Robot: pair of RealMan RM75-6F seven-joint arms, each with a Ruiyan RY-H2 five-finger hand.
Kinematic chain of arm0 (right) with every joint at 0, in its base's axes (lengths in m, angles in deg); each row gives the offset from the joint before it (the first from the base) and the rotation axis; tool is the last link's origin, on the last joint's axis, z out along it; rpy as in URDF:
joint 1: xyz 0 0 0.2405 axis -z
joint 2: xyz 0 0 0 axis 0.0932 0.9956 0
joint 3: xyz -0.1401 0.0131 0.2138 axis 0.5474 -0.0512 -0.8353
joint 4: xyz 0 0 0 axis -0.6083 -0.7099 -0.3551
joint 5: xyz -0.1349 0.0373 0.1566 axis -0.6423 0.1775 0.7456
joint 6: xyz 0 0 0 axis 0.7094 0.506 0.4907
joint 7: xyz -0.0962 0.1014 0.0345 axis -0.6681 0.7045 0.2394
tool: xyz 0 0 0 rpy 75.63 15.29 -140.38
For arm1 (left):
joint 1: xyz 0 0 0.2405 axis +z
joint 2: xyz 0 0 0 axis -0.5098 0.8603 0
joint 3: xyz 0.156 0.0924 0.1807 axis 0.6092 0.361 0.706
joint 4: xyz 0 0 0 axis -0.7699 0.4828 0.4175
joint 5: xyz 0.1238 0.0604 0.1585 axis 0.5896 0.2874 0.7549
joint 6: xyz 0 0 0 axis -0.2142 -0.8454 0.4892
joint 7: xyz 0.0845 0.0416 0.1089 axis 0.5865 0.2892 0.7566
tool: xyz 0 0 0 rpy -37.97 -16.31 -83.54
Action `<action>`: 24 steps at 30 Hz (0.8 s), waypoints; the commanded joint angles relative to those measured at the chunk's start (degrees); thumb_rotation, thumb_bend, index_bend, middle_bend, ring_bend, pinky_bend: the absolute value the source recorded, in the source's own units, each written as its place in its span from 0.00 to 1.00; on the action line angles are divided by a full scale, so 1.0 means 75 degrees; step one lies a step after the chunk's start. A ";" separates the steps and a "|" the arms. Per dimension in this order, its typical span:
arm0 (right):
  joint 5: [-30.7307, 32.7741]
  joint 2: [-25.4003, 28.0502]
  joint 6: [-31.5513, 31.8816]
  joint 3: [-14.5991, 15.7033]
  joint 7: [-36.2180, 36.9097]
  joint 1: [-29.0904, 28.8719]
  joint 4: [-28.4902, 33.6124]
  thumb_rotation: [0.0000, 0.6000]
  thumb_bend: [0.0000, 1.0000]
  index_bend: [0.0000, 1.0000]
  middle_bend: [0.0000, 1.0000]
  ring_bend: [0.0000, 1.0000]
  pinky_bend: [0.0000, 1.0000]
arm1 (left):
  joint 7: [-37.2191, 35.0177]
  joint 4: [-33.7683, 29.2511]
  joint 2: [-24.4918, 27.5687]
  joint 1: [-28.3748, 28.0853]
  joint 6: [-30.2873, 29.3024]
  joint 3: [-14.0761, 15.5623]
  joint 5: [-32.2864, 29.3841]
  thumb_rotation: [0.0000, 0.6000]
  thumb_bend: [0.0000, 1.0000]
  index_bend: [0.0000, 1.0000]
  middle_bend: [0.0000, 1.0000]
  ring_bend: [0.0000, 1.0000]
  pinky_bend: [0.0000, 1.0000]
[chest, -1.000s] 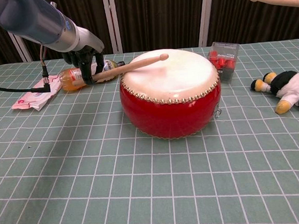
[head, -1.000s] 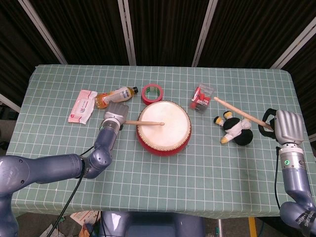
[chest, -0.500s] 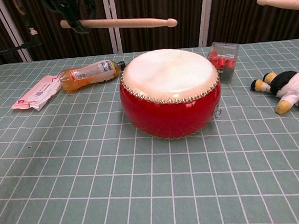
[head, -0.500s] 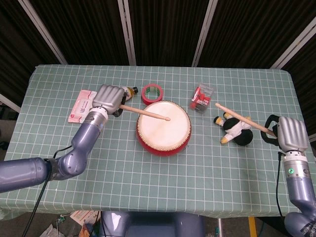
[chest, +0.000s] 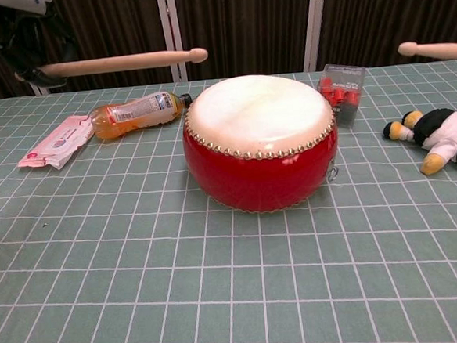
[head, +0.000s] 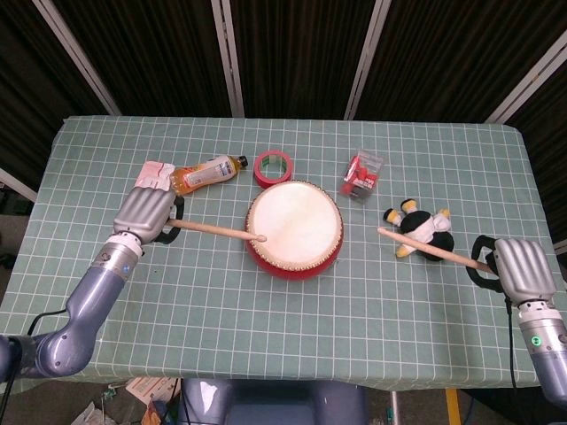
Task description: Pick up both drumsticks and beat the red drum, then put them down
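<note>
Since half a second ago the left hand has drawn back and up toward the robot's own side, carrying its drumstick so that the tip now shows over the near left rim of the red drum rather than over the middle of the skin; the right hand has sunk a little, its own drumstick now slanting across the plush penguin that lies between that hand and the drum; both hands are closed round the butt ends of their sticks, and the chest view shows both sticks raised clear of the drumhead, the drum itself sitting on the surface between the two hands; the sticks look like light, stiff, smooth wood, so I judge a firm hold near the butt suits them, leaving the long shaft free to swing, though a loose hold could let one slip or twist on impact; the drum seems heavy enough to stay put, its skin taut and probably springy; counted: two drumsticks, one drum, one penguin, one bottle and one wipes packet beyond the left hand, one tape roll, one small red-filled box.
</note>
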 commanded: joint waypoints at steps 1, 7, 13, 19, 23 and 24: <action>-0.0859 0.0196 -0.0164 0.0549 0.0503 0.0287 -0.0244 1.00 0.54 0.97 1.00 1.00 1.00 | -0.0249 -0.0334 0.0093 0.0488 -0.0306 0.0406 0.0609 1.00 0.56 0.75 1.00 1.00 1.00; -0.1434 0.0158 -0.0607 0.1012 0.0682 0.0352 -0.0643 1.00 0.54 0.97 1.00 1.00 1.00 | -0.0304 -0.0396 -0.0107 0.0897 -0.0474 0.0803 0.1242 1.00 0.56 0.75 1.00 1.00 1.00; -0.1716 -0.0229 -0.0949 0.1272 0.0315 0.0324 -0.1000 1.00 0.54 0.97 1.00 1.00 1.00 | -0.0134 -0.0239 -0.0661 0.1099 -0.0598 0.1090 0.1551 1.00 0.55 0.74 1.00 1.00 1.00; -0.1630 -0.0631 -0.1294 0.1293 -0.0275 0.0190 -0.1255 1.00 0.54 0.97 1.00 1.00 1.00 | 0.0340 0.0180 -0.1466 0.1041 -0.0693 0.1228 0.1277 1.00 0.55 0.74 1.00 1.00 1.00; -0.1452 -0.0872 -0.1434 0.1196 -0.0561 0.0089 -0.1406 1.00 0.54 0.97 1.00 1.00 1.00 | 0.0655 0.0615 -0.2108 0.0952 -0.0734 0.1246 0.0936 1.00 0.55 0.73 1.00 1.00 1.00; -0.1427 -0.0916 -0.1430 0.1170 -0.0598 0.0078 -0.1436 1.00 0.54 0.97 1.00 1.00 1.00 | 0.0707 0.0688 -0.2211 0.0936 -0.0737 0.1248 0.0878 1.00 0.55 0.73 1.00 1.00 1.00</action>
